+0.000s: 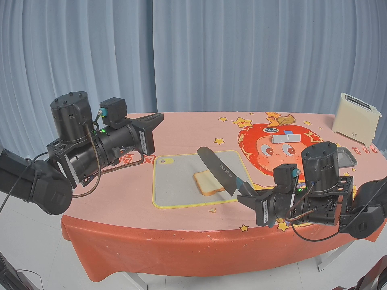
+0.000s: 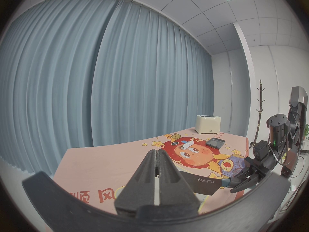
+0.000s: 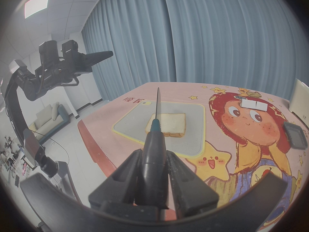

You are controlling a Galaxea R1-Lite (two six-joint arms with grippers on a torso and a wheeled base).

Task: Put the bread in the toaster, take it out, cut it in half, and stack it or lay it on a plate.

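A slice of bread (image 1: 206,183) (image 3: 167,124) lies flat on the grey cutting board (image 1: 177,182) (image 3: 190,136) with a yellow rim. My right gripper (image 1: 246,193) (image 3: 154,165) is shut on the handle of a dark knife (image 1: 219,170) (image 3: 157,104) (image 2: 201,181), whose blade hangs edge-down above the bread. My left gripper (image 1: 155,119) (image 2: 157,168) is shut and empty, held high over the table's left side. The cream toaster (image 1: 356,119) (image 2: 208,124) stands at the far right corner. A small dark tray (image 1: 346,157) (image 3: 295,135) (image 2: 215,142) sits in front of it.
An orange tablecloth (image 1: 121,198) with a cartoon face covers the table. A crumb (image 1: 212,210) lies just in front of the board. Two white labels (image 1: 285,138) rest on the cartoon's forehead. A grey curtain hangs behind the table.
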